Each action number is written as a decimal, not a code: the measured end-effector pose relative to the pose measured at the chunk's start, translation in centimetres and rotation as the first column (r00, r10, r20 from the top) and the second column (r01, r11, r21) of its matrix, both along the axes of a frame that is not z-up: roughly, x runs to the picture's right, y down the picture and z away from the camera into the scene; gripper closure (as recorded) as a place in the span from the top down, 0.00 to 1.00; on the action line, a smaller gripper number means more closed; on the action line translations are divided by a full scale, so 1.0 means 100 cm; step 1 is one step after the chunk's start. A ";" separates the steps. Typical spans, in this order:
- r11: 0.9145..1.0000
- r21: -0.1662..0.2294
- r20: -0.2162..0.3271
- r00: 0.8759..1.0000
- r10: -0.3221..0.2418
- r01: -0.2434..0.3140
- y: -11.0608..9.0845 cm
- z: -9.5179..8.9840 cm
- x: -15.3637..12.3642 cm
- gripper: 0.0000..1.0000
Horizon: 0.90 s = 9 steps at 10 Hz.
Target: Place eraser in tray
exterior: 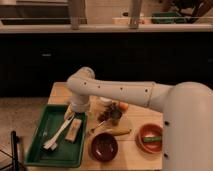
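Observation:
The eraser (75, 130), a small tan-brown block, lies flat inside the dark green tray (37, 150) near its right rim. A long white brush (56, 137) lies just to its left in the tray. My gripper (73, 113) hangs at the end of the white arm, over the tray's far right corner and well above the far end of the eraser. It does not touch the eraser.
The tray sits on the left of a wooden table (132, 162). A dark-red bowl (104, 146) stands right of the tray, an orange bowl (151, 138) further right. A yellow object (118, 132) and a pile of small items (112, 114) lie mid-table.

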<state>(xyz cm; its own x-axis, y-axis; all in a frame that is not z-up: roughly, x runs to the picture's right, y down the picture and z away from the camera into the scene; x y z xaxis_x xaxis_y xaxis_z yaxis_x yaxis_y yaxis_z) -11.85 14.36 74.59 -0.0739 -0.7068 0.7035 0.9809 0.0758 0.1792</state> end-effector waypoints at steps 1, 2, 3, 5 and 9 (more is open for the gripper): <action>1.000 0.008 -0.036 0.999 0.029 -0.029 -0.008 0.001 0.016 0.80; 0.998 0.013 -0.079 0.995 0.058 -0.057 -0.017 0.003 0.035 0.80; 0.996 0.019 -0.120 0.989 0.088 -0.086 -0.025 0.005 0.053 0.80; 0.990 0.029 -0.191 0.971 0.142 -0.139 -0.043 0.012 0.083 0.80; 0.974 0.045 -0.296 0.929 0.224 -0.221 -0.067 0.020 0.127 0.80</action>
